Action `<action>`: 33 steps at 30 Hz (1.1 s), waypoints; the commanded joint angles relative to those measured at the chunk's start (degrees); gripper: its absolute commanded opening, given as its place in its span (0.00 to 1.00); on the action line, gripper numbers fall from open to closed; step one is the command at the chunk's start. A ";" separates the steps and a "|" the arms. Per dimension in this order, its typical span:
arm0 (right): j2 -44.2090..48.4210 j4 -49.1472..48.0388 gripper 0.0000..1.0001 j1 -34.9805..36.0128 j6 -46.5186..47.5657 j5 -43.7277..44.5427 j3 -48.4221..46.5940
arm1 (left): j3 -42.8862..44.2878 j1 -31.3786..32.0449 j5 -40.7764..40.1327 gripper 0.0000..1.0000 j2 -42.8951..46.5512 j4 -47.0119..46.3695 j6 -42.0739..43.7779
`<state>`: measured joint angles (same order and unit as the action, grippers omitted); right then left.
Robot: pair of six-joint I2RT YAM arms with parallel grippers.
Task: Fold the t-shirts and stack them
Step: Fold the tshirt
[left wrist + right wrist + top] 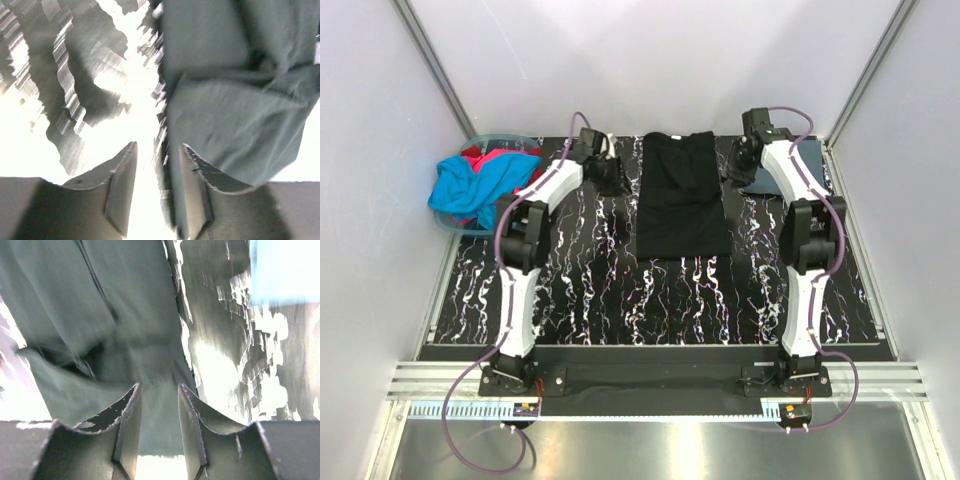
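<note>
The black t-shirt point(680, 195) is laid centrally, folded narrow. The left gripper point(158, 150) and right gripper point(159, 390) are spread beside its far end, seemingly pinching nothing. A crosswise fold is called for next.

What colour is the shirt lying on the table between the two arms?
Black. The shirt shows best in the top external view.

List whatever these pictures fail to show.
1. Blue-grey shirt: top view, mostly under the right arm; fold unclear.
2. Tub: top view, buried under cyan shirt and red shirt.
3. Black shirt: both wrist views, blurred and cut by edges.
4. Left pincer, right pincer: top view, too dark and small.
</note>
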<state>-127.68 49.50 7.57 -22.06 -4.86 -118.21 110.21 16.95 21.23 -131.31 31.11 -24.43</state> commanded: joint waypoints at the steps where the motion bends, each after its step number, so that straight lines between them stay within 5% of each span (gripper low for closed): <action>1: 11.38 0.44 0.41 -0.01 0.79 -4.97 11.22 | -8.56 0.10 -4.10 0.45 13.34 0.44 -0.18; 5: 16.23 -3.44 0.40 -0.01 4.13 -7.70 24.06 | -21.42 2.11 -1.03 0.46 19.06 -2.37 -1.50; 12: 13.08 -5.37 0.42 -0.01 7.82 -12.81 29.00 | -32.16 7.04 -0.76 0.48 20.04 -5.53 -0.71; 25: 13.50 -9.06 0.39 -0.54 9.67 -11.14 35.24 | -33.22 10.38 0.83 0.49 13.53 -10.72 0.08; 33: 17.46 -8.36 0.41 -1.33 8.35 -7.62 35.42 | -32.43 10.56 2.14 0.31 13.09 -11.16 -0.19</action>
<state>-114.45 41.45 6.94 -13.54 -15.11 -82.56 77.23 27.05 22.90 -116.49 20.58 -25.34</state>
